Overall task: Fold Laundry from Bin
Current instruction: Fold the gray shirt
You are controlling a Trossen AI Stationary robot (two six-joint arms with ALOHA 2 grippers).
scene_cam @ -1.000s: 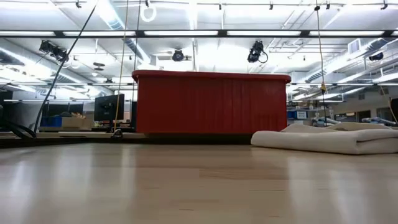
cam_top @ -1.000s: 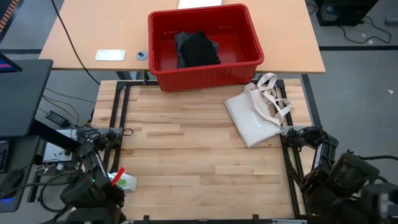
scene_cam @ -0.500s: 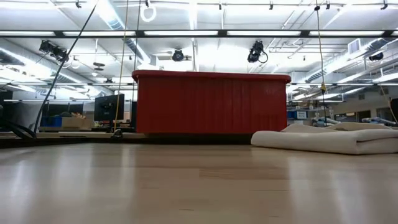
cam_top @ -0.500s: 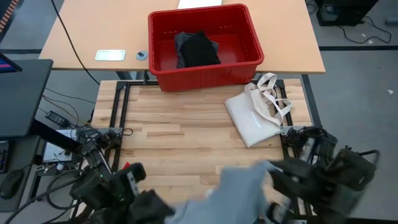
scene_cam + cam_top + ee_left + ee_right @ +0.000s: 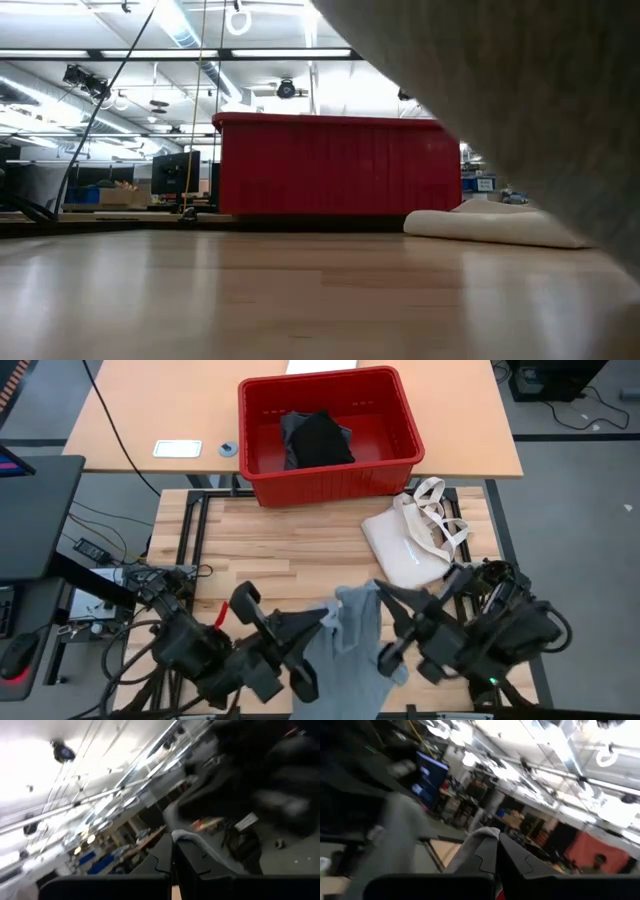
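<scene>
The pale butcher-block wooden table (image 5: 300, 560) is serving as the work surface, with a tan desk (image 5: 150, 410) adjoining its far edge. The large red rectangular plastic bin (image 5: 330, 470) is sitting at that far edge, straddling the join between the two surfaces. A black garment (image 5: 318, 440) is lying bunched inside the bin, against its floor. In the low view the bin's ribbed red wall (image 5: 340, 165) is standing upright at the back of the table.

A light grey T-shirt (image 5: 352, 650) is hanging above the table's near edge, well apart from the bin, stretched between the two arms. In the low view its cloth (image 5: 540, 110) is draping across the upper right corner.

A cream canvas tote bag with loop handles (image 5: 410, 550) is lying flat on the table, just beside the bin's right-hand corner.

The left gripper (image 5: 325, 622) is reaching in over the near left part of the table, its fingers pressed together and pinching the T-shirt's left edge. The right gripper (image 5: 385, 592) is reaching in from the near right, its fingers likewise pressed together on the shirt's upper right edge.

A small white rectangular device (image 5: 177, 448) is lying on the desk, to the left of the bin.
</scene>
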